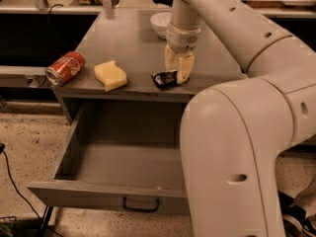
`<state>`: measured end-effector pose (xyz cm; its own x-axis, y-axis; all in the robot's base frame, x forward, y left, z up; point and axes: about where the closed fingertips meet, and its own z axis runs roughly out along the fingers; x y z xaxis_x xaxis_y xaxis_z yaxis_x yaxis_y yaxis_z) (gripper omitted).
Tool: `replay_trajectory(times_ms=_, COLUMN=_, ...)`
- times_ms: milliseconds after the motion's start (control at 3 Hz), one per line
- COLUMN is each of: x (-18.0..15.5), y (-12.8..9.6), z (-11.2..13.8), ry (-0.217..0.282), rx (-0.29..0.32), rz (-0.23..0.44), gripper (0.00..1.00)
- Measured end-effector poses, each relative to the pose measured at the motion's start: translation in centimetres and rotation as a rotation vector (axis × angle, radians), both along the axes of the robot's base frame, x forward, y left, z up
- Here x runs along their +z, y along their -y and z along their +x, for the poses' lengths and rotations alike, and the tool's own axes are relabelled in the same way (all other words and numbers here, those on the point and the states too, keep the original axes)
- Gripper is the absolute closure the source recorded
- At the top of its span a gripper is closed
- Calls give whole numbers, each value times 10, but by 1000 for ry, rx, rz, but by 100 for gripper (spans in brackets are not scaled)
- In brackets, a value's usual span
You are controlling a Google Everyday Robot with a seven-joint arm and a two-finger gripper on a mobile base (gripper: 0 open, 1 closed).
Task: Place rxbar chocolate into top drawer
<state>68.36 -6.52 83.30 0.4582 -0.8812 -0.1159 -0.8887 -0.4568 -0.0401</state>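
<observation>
The rxbar chocolate [163,79], a small flat black bar with pale markings, lies on the cabinet top near its front edge. My gripper [177,69] hangs straight down over the bar's right end. Its pale fingers [184,68] are apart, and their tips are down at the bar. The top drawer [74,189] is pulled wide open below the cabinet top. Its grey inside is bare, and a small black handle [140,204] sits on its front panel.
A yellow sponge [110,75] and a red soda can [64,67] on its side lie on the cabinet top [128,38] to the left. A white bowl [160,23] stands behind the gripper. My large white arm [237,147] covers the right side.
</observation>
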Motion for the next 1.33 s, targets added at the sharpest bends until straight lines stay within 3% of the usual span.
replay_trajectory(times_ms=333, x=17, y=-5, z=-9, ry=6, rx=-8, rz=74, gripper=94)
replay_trajectory(times_ms=667, x=73, y=-15, z=-37, ry=62, rx=-18, rz=233, gripper=100)
replay_trajectory(times_ms=1333, x=123, y=-33, z=-135, ry=139, rx=-66, rz=331, gripper=100)
